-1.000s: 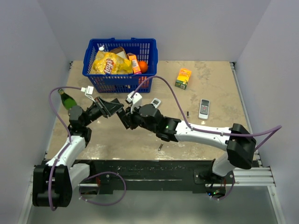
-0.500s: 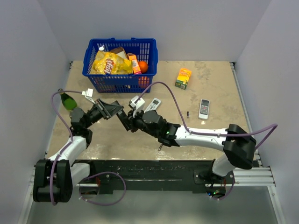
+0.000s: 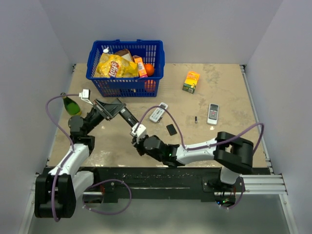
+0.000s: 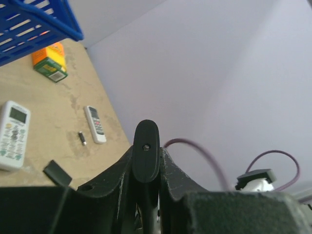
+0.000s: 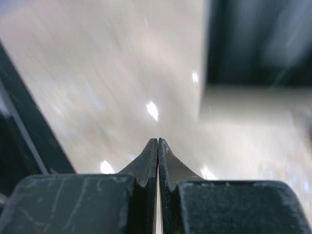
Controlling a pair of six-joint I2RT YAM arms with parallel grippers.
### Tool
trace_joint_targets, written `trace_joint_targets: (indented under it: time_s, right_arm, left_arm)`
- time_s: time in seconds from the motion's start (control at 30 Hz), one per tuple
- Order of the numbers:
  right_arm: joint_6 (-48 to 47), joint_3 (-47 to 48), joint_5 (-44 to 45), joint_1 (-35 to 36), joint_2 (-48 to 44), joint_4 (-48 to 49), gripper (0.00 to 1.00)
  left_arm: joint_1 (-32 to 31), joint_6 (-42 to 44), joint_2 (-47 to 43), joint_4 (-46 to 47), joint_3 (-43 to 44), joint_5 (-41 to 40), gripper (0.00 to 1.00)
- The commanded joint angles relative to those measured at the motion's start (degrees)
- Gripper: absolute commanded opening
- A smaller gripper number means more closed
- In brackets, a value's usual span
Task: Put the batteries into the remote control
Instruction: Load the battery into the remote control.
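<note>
Right hand [image 5: 157, 141] nearer base, seemingly empty; slim black remote control [image 3: 126, 116] aloft

The latticed basket [image 3: 122, 87] is showing blue, its bag [image 3: 116, 66] yellow; the remote control [image 3: 127, 116] is showing plain black, the carton [image 3: 191, 81] orange and green, the table [image 3: 229, 92] is looking mottled tan

You see a glossy, mottled surface [image 3: 224, 87], a blue plastic lattice basket [image 3: 122, 87], and a smooth black plastic remote [image 4: 146, 156].
</note>
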Motion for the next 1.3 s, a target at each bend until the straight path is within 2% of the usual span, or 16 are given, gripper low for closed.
trace_joint_targets:
  time_s: [0.0,0.07,0.23,0.3,0.47,0.6,0.77,0.9,1.0,1.13,1.27]
  right_arm:
    - [-2.2,-4.2,5.4,-0.4,1.5,-0.8,0.00]
    - [-1.8,-3.2,3.3,-0.4,0.6,-1.4,0.00]
    - [-1.6,-0.4,-2.0,-0.3,-5.1,-5.8,0.00]
    - [-1.7,0.6,-3.2,-0.4,-7.8,-8.7,0.04]
    - [-2.2,3.6,-9.0,-0.4,-14.0,-16.5,0.25]
    - [-0.7,4.9,-9.4,-1.1,-18.9,-23.8,0.46]
    - [3.5,5.4,-15.0,-7.8,-23.5,-27.5,0.58]
    - [6.0,5.3,-22.2,-12.3,-24.7,-25.5,0.70]
    - [6.8,6.2,-26.7,-14.2,-23.5,-23.9,0.76]
    - [7.4,7.4,-31.8,-16.6,-20.7,-21.6,0.77]
    - [8.1,8.2,-35.4,-17.1,-18.5,-19.0,0.70]
  left_arm:
    - [-0.1,-5.6,-2.2,6.4,3.3,1.1,0.00]
    - [-0.1,-2.7,-2.4,4.1,4.2,1.8,0.00]
    - [-0.1,15.0,-2.4,-10.1,6.1,1.6,0.00]
    - [0.0,19.7,-1.5,-13.0,6.5,1.1,0.00]
    - [0.0,22.0,0.8,-13.4,7.5,3.0,0.00]
    - [0.0,26.3,0.1,-17.5,9.7,4.0,0.00]
    - [-0.1,27.9,-0.5,-16.5,10.7,8.2,0.00]
    - [-1.1,28.2,-0.7,-14.4,10.7,10.7,0.00]
    - [-3.0,28.2,-0.9,-12.0,10.9,12.9,0.00]
    - [-4.4,28.6,-2.2,-10.6,10.7,14.3,0.00]
    - [-5.2,28.8,-2.8,-10.0,10.7,14.7,0.00]
